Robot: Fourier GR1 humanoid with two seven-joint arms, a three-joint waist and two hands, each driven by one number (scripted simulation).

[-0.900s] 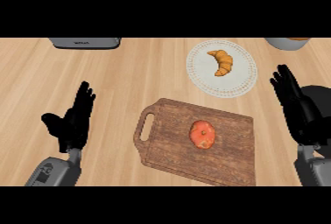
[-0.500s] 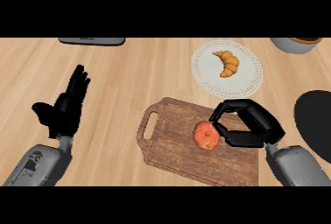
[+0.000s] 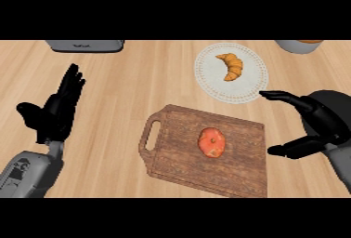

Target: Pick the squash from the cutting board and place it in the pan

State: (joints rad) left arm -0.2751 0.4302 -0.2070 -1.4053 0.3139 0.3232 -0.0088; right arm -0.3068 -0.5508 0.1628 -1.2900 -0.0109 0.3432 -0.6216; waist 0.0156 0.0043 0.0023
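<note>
Two black hands flank a dark wooden cutting board (image 3: 205, 155) on the pale wood worktop (image 3: 137, 83). One orange squash (image 3: 211, 142) lies near the board's middle, touched by neither hand. To the board's right, the right hand (image 3: 316, 122) has its fingers (image 3: 277, 95) spread open, thumb low by the board's right edge, holding nothing. Well left of the board, the left hand (image 3: 56, 110) rests with fingers straight and pointing up (open, holding nothing). Above the board sits a white plate (image 3: 209, 74) carrying a croissant (image 3: 231, 66). Beyond the board's upper left, at the view's top edge, a grey appliance (image 3: 86, 45) shows in part
</note>
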